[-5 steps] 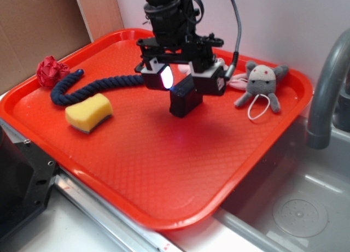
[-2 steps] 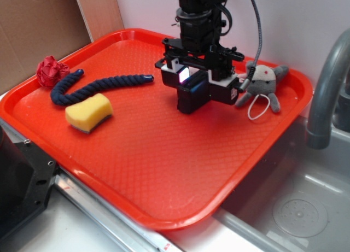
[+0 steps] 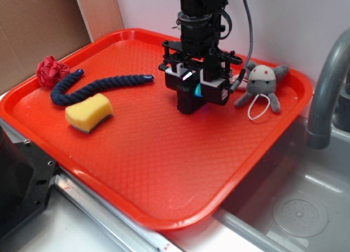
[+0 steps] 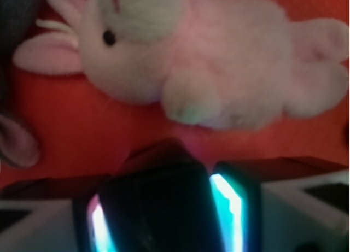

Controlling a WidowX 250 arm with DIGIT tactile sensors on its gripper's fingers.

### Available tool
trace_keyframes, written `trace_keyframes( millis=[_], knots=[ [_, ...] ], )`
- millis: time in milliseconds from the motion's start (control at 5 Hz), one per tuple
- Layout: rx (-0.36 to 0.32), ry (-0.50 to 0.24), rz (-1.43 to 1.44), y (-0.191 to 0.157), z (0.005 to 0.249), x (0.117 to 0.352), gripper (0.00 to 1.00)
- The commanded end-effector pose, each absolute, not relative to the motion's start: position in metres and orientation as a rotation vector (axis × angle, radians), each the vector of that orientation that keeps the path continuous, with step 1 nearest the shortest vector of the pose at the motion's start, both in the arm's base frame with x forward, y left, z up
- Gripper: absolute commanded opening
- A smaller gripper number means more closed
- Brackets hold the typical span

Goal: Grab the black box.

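On the red tray: I'm parked right over the middle-back of the red plastic tray surface [image 3: 142,170], and yeah, this is my view of things.
Jaws: my gripper [image 3: 196,89] has both pads pressed against the sides of the small matte black rectangular box [image 3: 189,101], so I'm holding it; in the wrist view it [image 4: 158,208] fills the gap between the glowing pads.
What changed: a second ago I was further left with the box tilted in my grip, now I've slid right and it sits squarer and looks lower, near or on the tray. Can't tell if it's touching.
What that means: I'd say the grab itself is basically done, just needs to stay secure.
Neighbours: grey plush toy [image 3: 263,83] just to my right, pale pink plush bunny [image 4: 208,71] right behind the box.
Further off: dark blue rope [image 3: 93,87], yellow sponge [image 3: 88,112] and red scrunchy ball [image 3: 50,70], all well apart.
In the way: only the plushies, if I drift right.
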State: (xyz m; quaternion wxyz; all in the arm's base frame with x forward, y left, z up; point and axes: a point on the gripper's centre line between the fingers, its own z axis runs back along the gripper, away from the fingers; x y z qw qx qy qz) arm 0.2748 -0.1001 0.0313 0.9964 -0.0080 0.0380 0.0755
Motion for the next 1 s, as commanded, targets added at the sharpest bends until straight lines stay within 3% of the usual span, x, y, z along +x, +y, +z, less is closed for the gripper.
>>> trace_keyframes(
  millis=[0, 200, 400, 600, 800],
  knots=[
    [0.031, -0.11, 0.019, -0.079, 0.109, 0.279, 0.0],
    [0.076, -0.325, -0.034, -0.032, 0.16, 0.242, 0.0],
    [0.094, -0.304, 0.037, -0.005, 0.211, 0.232, 0.0],
    [0.041, -0.343, -0.031, -0.001, 0.233, 0.237, 0.0],
    [0.002, -0.282, -0.052, -0.004, 0.228, 0.255, 0.0]
  ],
)
